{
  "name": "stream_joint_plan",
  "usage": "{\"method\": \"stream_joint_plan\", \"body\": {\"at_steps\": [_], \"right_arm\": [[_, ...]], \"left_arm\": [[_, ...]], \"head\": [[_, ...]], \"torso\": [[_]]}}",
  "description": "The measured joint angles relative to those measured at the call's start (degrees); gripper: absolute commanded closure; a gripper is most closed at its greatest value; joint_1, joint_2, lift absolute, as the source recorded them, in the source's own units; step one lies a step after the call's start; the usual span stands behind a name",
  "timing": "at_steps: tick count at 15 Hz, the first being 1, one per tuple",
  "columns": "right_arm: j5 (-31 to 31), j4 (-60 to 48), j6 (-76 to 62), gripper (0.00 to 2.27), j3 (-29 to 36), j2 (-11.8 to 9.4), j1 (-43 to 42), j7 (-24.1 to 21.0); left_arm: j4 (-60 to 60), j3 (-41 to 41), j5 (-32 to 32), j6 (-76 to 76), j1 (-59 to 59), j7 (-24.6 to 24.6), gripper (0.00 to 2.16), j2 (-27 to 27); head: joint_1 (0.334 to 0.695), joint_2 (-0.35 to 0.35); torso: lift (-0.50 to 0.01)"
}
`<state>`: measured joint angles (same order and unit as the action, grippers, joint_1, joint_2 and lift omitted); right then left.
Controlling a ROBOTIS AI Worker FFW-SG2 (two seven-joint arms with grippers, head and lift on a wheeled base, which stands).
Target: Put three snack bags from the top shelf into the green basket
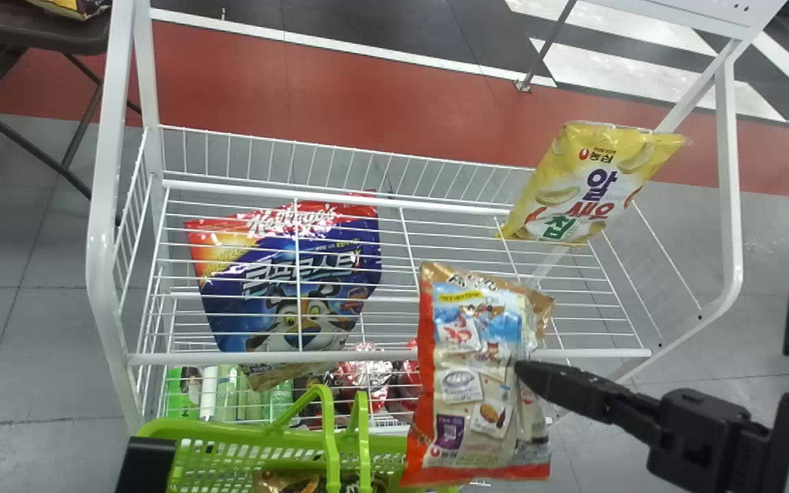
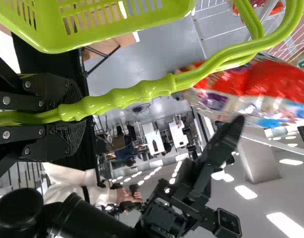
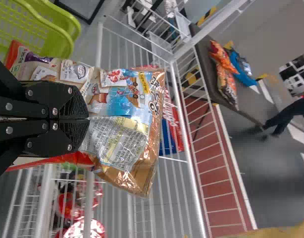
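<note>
My right gripper is shut on the edge of an orange-and-tan snack bag, holding it upright beside the basket's right end, in front of the top shelf. In the right wrist view, that gripper pinches the bag. Part of my left gripper shows at the bottom left. The left wrist view has this gripper shut on a handle of the green basket. Brown packaging lies inside the basket. On the wire shelf are a blue cereal bag and a yellow snack bag.
White shelf posts rise at both sides. Below the top shelf are green packages and red-wrapped items. A dark table with a package stands at the back left.
</note>
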<state>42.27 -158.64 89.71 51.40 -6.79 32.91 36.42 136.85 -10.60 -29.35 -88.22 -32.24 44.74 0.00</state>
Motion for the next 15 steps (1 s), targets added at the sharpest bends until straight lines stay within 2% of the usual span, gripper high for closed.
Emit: {"method": "stream_joint_plan", "body": {"at_steps": [3, 9, 15], "right_arm": [[-0.6, 0.0, 0.2, 2.22, -3.0, 0.0, 3.0, 0.2], [-6.0, 5.6, 0.3, 2.22, -15.9, -1.2, 7.7, 0.6], [-9.9, 13.4, 0.3, 2.22, -29.3, -4.0, 8.9, 0.2]], "left_arm": [[0.0, 0.0, 0.0, 0.2, 0.1, 0.3, 2.14, 0.0], [0.2, 0.0, 0.0, 0.3, 0.3, 0.4, 2.14, 0.0], [0.3, -0.2, 0.0, 0.4, 0.4, 0.3, 2.14, 0.0]], "head": [[0.695, -0.35], [0.695, -0.35], [0.695, -0.35]], "torso": [[-0.05], [-0.05], [-0.05]]}}
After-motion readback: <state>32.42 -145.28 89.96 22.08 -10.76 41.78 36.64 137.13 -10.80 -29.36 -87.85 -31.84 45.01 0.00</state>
